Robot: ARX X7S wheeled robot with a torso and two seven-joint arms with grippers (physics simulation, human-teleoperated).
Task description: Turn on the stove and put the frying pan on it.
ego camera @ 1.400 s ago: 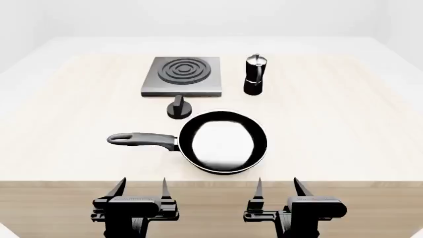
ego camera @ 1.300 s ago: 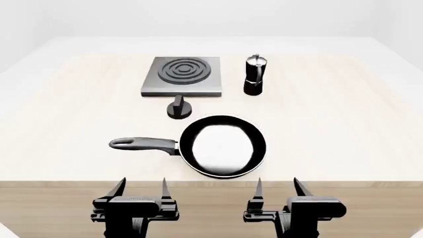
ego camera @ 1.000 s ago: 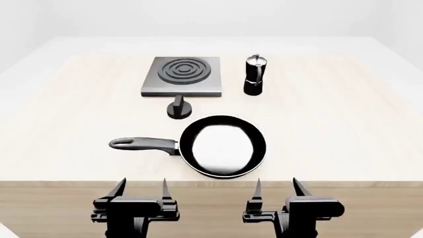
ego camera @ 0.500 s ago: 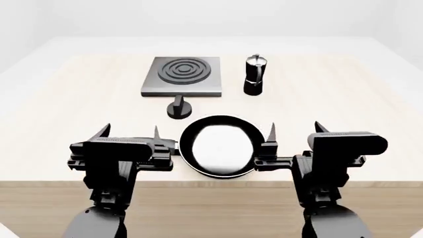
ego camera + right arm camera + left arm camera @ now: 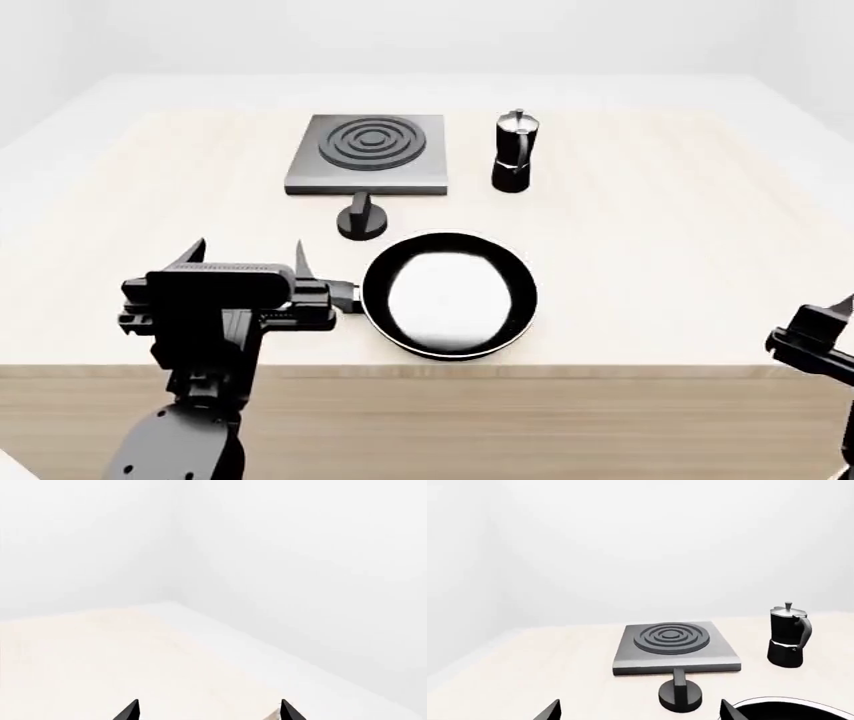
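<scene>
On the pale wood-grain counter [image 5: 667, 230] the stove [image 5: 370, 152] lies flat at 12 o'clock in the head view, a square grey metal plate with raised dark concentric rings at its middle. Just in front of it stands a small round black knob [image 5: 362, 218] with an upright fin, apart from the plate's edge. At 1 o'clock, beside the stove, is a moka pot [image 5: 514, 151], faceted, black below and silvery above, with a curved handle. The frying pan [image 5: 450, 294] sits near the counter's front edge, round and shallow with a black rim and a glossy pale inside; its handle points toward 9 o'clock and is mostly hidden behind the left gripper [image 5: 250, 256], whose 2 thin pointed black fingers stand apart, holding nothing. The right gripper [image 5: 208, 710] is off at the far right, its 2 tips spread wide over bare counter.
</scene>
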